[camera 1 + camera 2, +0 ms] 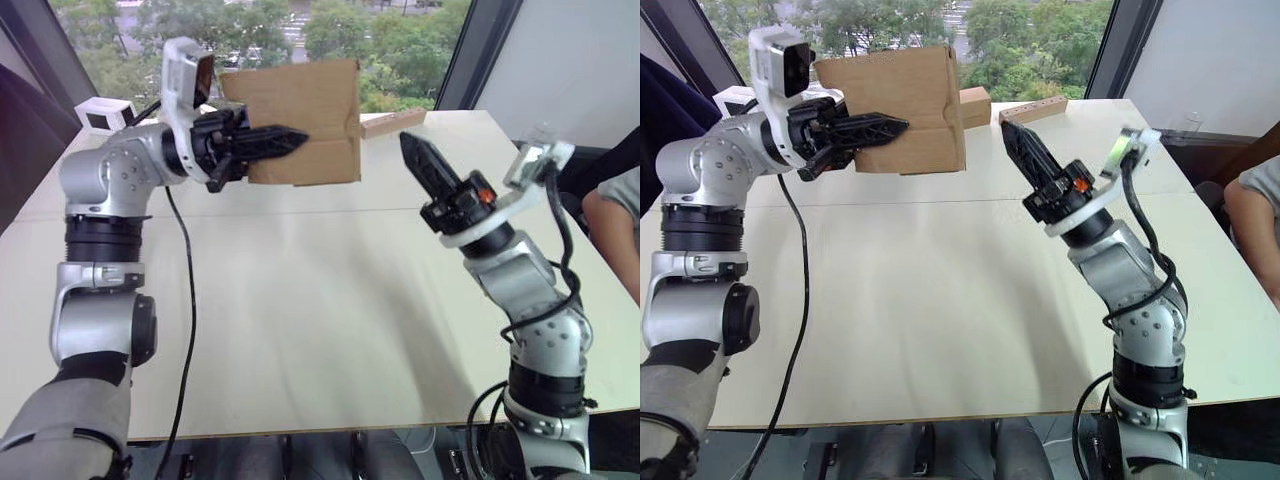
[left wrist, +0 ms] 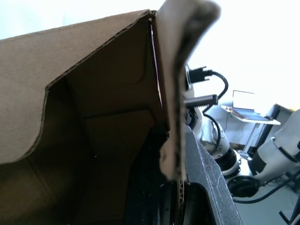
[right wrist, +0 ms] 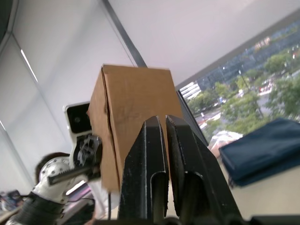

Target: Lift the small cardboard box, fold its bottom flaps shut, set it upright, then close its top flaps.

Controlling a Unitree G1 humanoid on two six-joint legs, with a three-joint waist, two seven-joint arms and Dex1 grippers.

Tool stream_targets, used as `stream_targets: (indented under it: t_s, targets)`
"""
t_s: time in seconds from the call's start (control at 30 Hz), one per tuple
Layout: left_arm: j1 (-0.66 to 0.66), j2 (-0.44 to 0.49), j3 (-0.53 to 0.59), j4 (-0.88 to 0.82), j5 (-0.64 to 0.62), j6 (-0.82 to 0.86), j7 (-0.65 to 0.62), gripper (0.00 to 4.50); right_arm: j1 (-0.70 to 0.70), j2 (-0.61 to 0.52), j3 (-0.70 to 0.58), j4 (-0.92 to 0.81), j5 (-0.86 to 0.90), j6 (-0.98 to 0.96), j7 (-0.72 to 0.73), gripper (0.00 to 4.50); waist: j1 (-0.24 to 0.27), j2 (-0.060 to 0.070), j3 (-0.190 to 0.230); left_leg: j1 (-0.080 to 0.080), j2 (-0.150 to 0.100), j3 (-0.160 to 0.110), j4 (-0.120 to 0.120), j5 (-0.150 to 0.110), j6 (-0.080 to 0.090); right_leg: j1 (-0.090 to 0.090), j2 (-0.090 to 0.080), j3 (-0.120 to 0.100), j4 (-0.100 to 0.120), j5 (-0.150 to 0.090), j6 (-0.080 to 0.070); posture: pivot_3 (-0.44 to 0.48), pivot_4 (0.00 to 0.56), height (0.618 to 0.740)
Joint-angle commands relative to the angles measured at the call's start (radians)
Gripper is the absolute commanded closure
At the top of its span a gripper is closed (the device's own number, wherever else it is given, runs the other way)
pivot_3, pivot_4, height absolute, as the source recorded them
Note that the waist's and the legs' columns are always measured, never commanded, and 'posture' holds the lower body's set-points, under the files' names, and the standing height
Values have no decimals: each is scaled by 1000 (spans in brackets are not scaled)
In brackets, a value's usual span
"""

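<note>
My left gripper point(image 1: 295, 137) holds the small cardboard box point(image 1: 310, 110) in the air above the far side of the table, shut on one of its side walls. One black finger point(image 1: 880, 126) lies across the outside face. In the left wrist view the box's open brown inside point(image 2: 93, 108) faces the camera, with the pinched wall edge point(image 2: 171, 117) rising between the fingers. My right gripper point(image 1: 408, 142) is shut and empty. It points up toward the box's right side with a small gap between them. From the right wrist, the box point(image 3: 136, 103) sits just beyond the closed fingertips point(image 3: 152, 123).
A long narrow tan block point(image 1: 393, 122) and a squarer tan box point(image 1: 975, 105) lie at the far edge of the pale table point(image 1: 320, 300). A small white device point(image 1: 105, 114) sits at the far left. A person's arm point(image 1: 615, 230) is at the right edge.
</note>
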Motion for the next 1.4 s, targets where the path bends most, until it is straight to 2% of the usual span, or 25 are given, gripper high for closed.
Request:
stream_targets:
  t_s: [0.03, 0.47, 0.63, 0.77, 0.9, 1.0, 1.1, 1.17, 1.3, 1.4]
  targets:
    - [-27, -1, -1, -21, -7, -5, -7, 4500, -50, 29, 45, 10, -54, -15, 10, 4466, 0, 0, 0, 0, 0, 0, 0, 0, 0, 0, 0, 0, 0, 0, 0, 0, 150, 740]
    - [18, -9, -57, -74, 12, 6, -18, 4500, -14, 105, 163, -15, -122, 24, 43, 4466, 0, 0, 0, 0, -1, 0, 0, 0, 0, 0, -1, 0, 0, 0, 0, 0, 150, 740]
    - [16, -2, -71, -69, 29, -2, -20, 4500, 7, 98, 143, -39, -129, 27, 29, 4466, 1, 0, 0, 0, -1, 0, 0, 0, 0, 0, -1, 0, 0, 0, 0, 0, 150, 740]
    - [-6, 35, -126, -69, 106, -26, -9, 4500, 80, 22, 40, -111, -71, 48, -3, 4466, 4, 0, 0, 0, -1, 0, 0, 0, 0, 0, -1, 0, 0, 0, 0, 0, 150, 740]
    - [-49, 98, -264, -111, 240, -60, -25, 4500, 207, -120, -79, -182, 27, 109, -11, 4466, 8, 0, 0, 0, -1, 0, 0, 0, 0, 1, -2, 0, 0, 0, 0, 0, 150, 740]
    - [-110, 150, -428, -126, 364, -116, -127, 4500, 319, -269, -143, -231, 84, 182, 31, 4466, 7, 0, 0, 0, -2, 0, 0, 0, 0, 1, -2, 0, -1, 0, 0, 0, 150, 740]
    - [-177, 147, -560, -110, 450, -150, -156, 4500, 392, -400, -161, -285, 98, 236, 87, 4466, 7, 0, 0, 0, -2, 0, 0, 0, 1, 2, -1, 0, -1, 0, 0, 0, 150, 740]
    - [-222, 113, -635, -91, 540, -172, -154, 4500, 427, -489, -158, -329, 88, 270, 121, 4466, 6, 0, 0, 0, -1, 0, 1, -1, 1, 3, 0, 0, -2, 0, 0, 0, 150, 740]
    - [-281, 59, -757, -68, 650, -186, -153, 4500, 465, -581, -129, -394, 38, 292, 146, 4466, 6, 0, 0, 0, -1, 0, 1, -1, 3, 3, 1, 0, -2, 0, 0, 0, 150, 740]
    - [-283, 92, -888, -160, 637, -197, -156, 4500, 474, -588, -102, -423, 1, 287, 120, 4466, 1, 0, 0, 0, 0, 0, 1, -2, 4, 2, 2, 1, -2, 0, 0, 0, 150, 740]
